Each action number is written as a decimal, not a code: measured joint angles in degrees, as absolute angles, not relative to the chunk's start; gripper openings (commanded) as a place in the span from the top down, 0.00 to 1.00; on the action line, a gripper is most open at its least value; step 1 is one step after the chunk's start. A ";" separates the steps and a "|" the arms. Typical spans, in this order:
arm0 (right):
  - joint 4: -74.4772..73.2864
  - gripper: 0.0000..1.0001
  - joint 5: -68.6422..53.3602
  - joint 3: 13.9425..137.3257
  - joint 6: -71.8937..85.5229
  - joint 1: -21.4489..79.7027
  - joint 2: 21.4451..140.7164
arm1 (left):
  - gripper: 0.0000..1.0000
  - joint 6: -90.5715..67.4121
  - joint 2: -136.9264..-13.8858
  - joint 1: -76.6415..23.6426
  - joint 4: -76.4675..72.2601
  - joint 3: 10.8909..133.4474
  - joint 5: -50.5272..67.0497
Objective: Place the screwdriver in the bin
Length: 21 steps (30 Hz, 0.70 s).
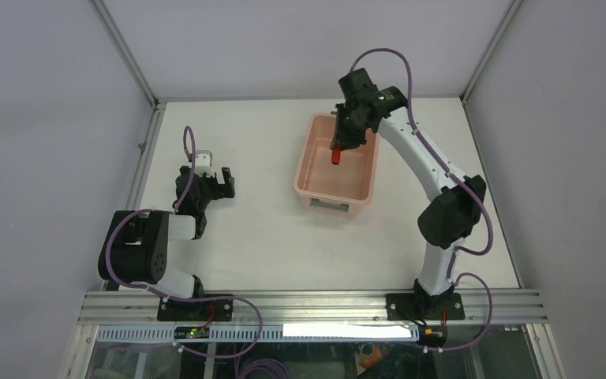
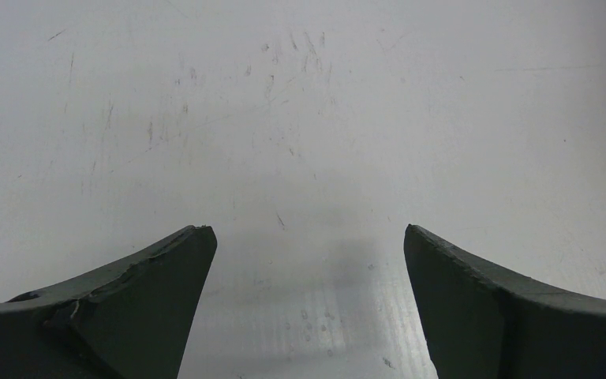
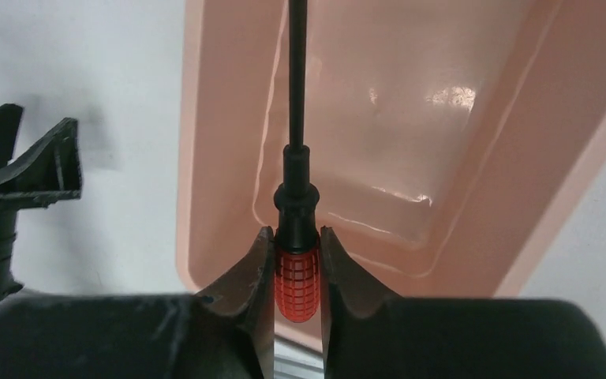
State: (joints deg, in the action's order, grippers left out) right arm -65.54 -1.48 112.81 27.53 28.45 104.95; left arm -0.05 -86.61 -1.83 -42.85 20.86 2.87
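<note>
My right gripper [image 1: 344, 140] is shut on the screwdriver [image 1: 336, 155] and holds it above the far end of the salmon-pink bin [image 1: 319, 185]. In the right wrist view the fingers [image 3: 257, 264] clamp the red gridded handle [image 3: 296, 280], and the black shaft [image 3: 297, 79] points away over the bin's inside [image 3: 410, 118]. The bin holds nothing else that I can see. My left gripper [image 1: 222, 181] is open and empty over the table at the left; in the left wrist view its fingertips [image 2: 197, 245] stand wide apart over bare table.
A small white housing is part of the left gripper. My left gripper [image 3: 16, 170] shows left of the bin in the right wrist view. Metal frame rails [image 1: 138, 158] run along the table's left and back edges.
</note>
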 measured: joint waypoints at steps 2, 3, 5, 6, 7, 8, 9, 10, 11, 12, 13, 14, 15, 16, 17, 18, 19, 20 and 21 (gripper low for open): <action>-63.48 1.00 0.30 112.05 28.10 29.43 107.70 | 0.01 -0.05 -86.61 -1.83 -42.85 20.86 2.87; -62.26 1.00 0.93 110.89 28.25 29.69 108.62 | 0.01 -0.05 -86.61 -1.83 -42.85 20.86 2.87; -59.90 1.00 1.32 107.44 28.45 30.26 110.13 | 0.01 -0.08 -86.63 -1.83 -42.85 20.86 2.87; -59.16 1.00 1.30 105.95 28.47 30.37 110.83 | 0.01 -0.08 -86.63 -1.83 -42.85 20.86 2.87; -58.41 1.00 1.32 104.22 28.53 30.52 111.90 | 0.01 -0.05 -86.61 -1.83 -42.85 20.86 2.87; -57.76 1.00 1.34 102.80 28.62 30.65 112.99 | 0.01 -0.05 -86.63 -1.83 -42.85 20.86 2.87; -57.17 1.00 1.52 101.36 28.71 30.81 114.21 | 0.01 -0.05 -86.63 -1.83 -42.85 20.86 2.87; -56.86 0.99 1.91 100.40 28.84 30.94 115.33 | 0.01 -0.08 -86.63 -1.83 -42.85 20.86 2.87; -56.34 0.99 2.63 99.09 28.97 31.14 117.01 | 0.01 -0.05 -86.61 -1.83 -42.85 20.86 2.87; -56.03 0.98 2.96 98.30 29.08 31.27 118.08 | 0.01 -0.05 -86.63 -1.83 -42.85 20.86 2.87; -55.59 0.97 3.64 97.23 29.23 31.35 119.48 | 0.01 -0.05 -86.61 -1.83 -42.85 20.86 2.87; -55.40 0.95 3.92 96.64 29.39 31.42 120.31 | 0.01 -0.08 -86.61 -1.83 -42.87 20.86 2.87; -54.98 0.92 4.27 95.92 29.61 31.44 121.23 | 0.01 -0.05 -86.63 -1.83 -42.85 20.86 2.87; -54.68 0.87 4.51 95.42 29.78 31.44 121.75 | 0.01 -0.05 -86.61 -1.83 -42.85 20.86 2.87; -54.24 0.84 4.75 94.78 30.20 31.44 122.32 | 0.01 -0.05 -86.61 -1.83 -42.87 20.86 2.87; -54.04 0.77 4.86 94.78 30.44 31.44 122.32 | 0.01 -0.05 -86.63 -1.83 -42.85 20.86 2.87; -53.87 0.72 5.28 94.78 30.61 31.44 122.30 | 0.01 -0.08 -86.61 -1.83 -42.85 20.86 2.87; -53.82 0.68 5.50 94.78 30.89 31.44 122.30 | 0.01 -0.05 -86.61 -1.83 -42.87 20.86 2.87; -53.74 0.64 5.85 94.78 31.29 31.44 122.30 | 0.01 -0.05 -86.61 -1.83 -42.87 20.86 2.87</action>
State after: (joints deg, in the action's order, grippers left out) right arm -53.74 5.85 94.78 31.29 31.44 122.30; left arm -0.05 -86.61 -1.83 -42.87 20.86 2.87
